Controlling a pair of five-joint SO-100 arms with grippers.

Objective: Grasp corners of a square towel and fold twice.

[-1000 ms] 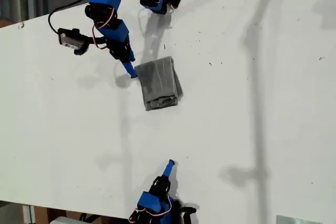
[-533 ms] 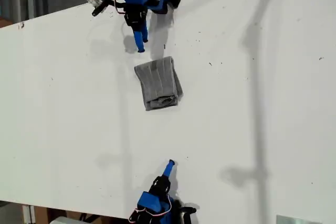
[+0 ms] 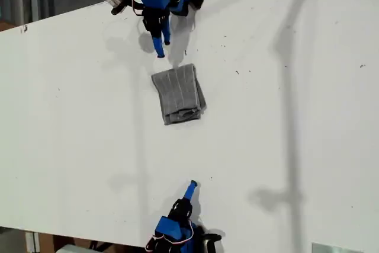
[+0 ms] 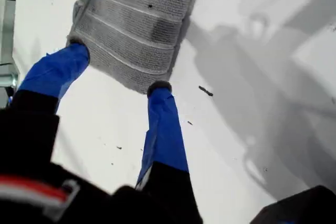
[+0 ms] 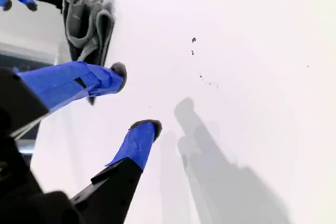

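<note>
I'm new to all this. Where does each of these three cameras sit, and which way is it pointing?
Exterior view: above the white table, looking down; both blue arms show, my first gripper at its top edge, my second gripper at its bottom edge.
First wrist view: rides my first gripper, facing the folded towel past open jaws.
Second wrist view: rides my second gripper, facing across bare table.
Shared: all three show the towel; the second wrist view also shows the first arm beyond it.

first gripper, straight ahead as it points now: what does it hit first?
Most likely the towel: my first gripper hangs open with the towel's near edge right past its fingertips. Its height above the table is unclear.
</note>
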